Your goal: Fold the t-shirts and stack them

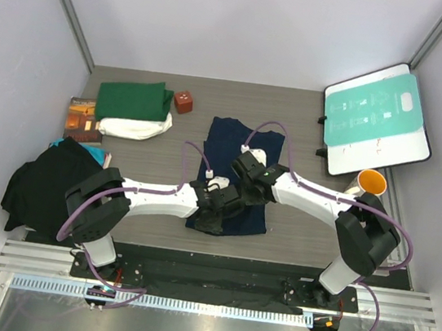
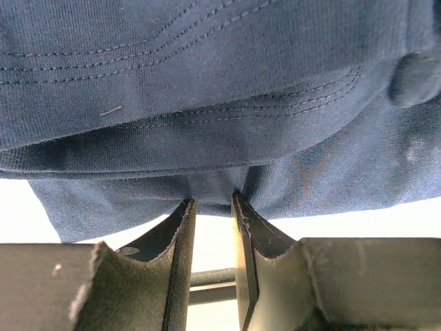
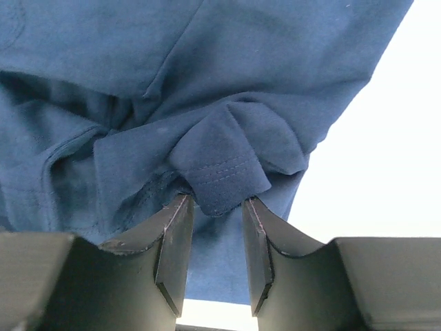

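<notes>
The navy blue t-shirt (image 1: 237, 139) lies in the middle of the table, its near part bunched under both grippers. My left gripper (image 1: 218, 200) is over its near half. In the left wrist view its jaws stand narrow, with a pucker of the navy t-shirt (image 2: 207, 103) pinched between the fingertips (image 2: 187, 207). My right gripper (image 1: 246, 172) is just beyond it. A folded hem of the navy t-shirt (image 3: 227, 172) sits between its fingertips (image 3: 180, 207). The dark green t-shirt (image 1: 135, 100) lies folded on the cream-white t-shirt (image 1: 136, 128) at the back left.
A small brown block (image 1: 184, 101) sits beside the green t-shirt, with a brown-orange book (image 1: 84, 118) to their left. Black cloth (image 1: 46, 182) is heaped at the left edge. A teal-and-white board (image 1: 376, 117) and an orange-lined mug (image 1: 369, 183) stand at the right.
</notes>
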Motion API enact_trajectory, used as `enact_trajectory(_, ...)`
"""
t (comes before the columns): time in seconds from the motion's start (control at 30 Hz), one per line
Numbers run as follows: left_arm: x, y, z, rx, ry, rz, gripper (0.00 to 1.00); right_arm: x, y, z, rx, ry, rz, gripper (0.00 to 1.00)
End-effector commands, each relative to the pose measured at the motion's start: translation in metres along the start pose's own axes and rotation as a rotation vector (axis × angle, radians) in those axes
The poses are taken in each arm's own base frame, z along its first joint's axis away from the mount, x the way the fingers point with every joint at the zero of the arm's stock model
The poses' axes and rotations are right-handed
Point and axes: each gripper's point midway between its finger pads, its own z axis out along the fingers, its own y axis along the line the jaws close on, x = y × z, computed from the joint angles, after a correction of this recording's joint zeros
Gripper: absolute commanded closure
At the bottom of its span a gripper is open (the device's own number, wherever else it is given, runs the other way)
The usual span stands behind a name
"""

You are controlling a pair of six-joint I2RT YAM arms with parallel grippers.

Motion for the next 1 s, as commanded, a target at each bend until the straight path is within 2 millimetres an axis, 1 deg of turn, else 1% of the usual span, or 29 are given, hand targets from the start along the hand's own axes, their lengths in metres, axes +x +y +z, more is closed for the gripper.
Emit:
enact_trajectory(0.0,0.059,0.061,0.023,-0.214,0.195,0.085,0.72,-0.024,-0.003,-0.002,0.026,-0.066,0.008,0.6)
enact_trajectory(0.03,0.059,0.061,0.022,-0.212,0.194,0.085,0.72,-0.024,-0.002,0.002,0.029,-0.061,0.009,0.6)
enact_trajectory(0.13,0.059,0.063,0.021,-0.215,0.193,0.087,0.72,-0.031,0.0,0.006,0.03,-0.067,0.005,0.6)
enact_trajectory(0.17,0.059,0.064,0.022,-0.216,0.193,0.087,0.72,-0.038,0.001,0.006,0.029,-0.079,0.006,0.6)
enact_trajectory(0.27,0.061,0.066,0.022,-0.224,0.199,0.089,0.72,-0.048,0.001,0.009,0.034,-0.089,0.003,0.6)
enact_trajectory(0.5,0.063,0.067,0.024,-0.228,0.207,0.088,0.72,-0.07,-0.016,0.023,0.067,-0.102,0.042,0.6)
enact_trajectory(0.53,0.063,0.067,0.023,-0.227,0.207,0.09,0.72,-0.075,-0.021,0.025,0.073,-0.108,0.053,0.6)
enact_trajectory(0.6,0.064,0.067,0.023,-0.228,0.209,0.09,0.72,-0.083,-0.023,0.028,0.071,-0.111,0.061,0.6)
enact_trajectory(0.63,0.064,0.067,0.024,-0.228,0.211,0.091,0.73,-0.088,-0.028,0.03,0.075,-0.109,0.075,0.6)
enact_trajectory(0.67,0.065,0.068,0.024,-0.231,0.215,0.092,0.72,-0.093,-0.029,0.03,0.072,-0.115,0.075,0.6)
enact_trajectory(0.73,0.066,0.067,0.025,-0.232,0.218,0.097,0.73,-0.099,-0.032,0.035,0.073,-0.112,0.083,0.6)
enact_trajectory(0.77,0.067,0.067,0.025,-0.232,0.222,0.098,0.73,-0.106,-0.035,0.035,0.068,-0.117,0.094,0.6)
enact_trajectory(0.83,0.068,0.067,0.026,-0.236,0.227,0.101,0.72,-0.111,-0.036,0.04,0.066,-0.113,0.096,0.6)
enact_trajectory(0.9,0.069,0.067,0.027,-0.238,0.231,0.104,0.72,-0.12,-0.035,0.04,0.05,-0.121,0.1,0.6)
enact_trajectory(0.97,0.068,0.067,0.027,-0.24,0.228,0.111,0.72,-0.126,-0.03,0.041,0.031,-0.122,0.098,0.6)
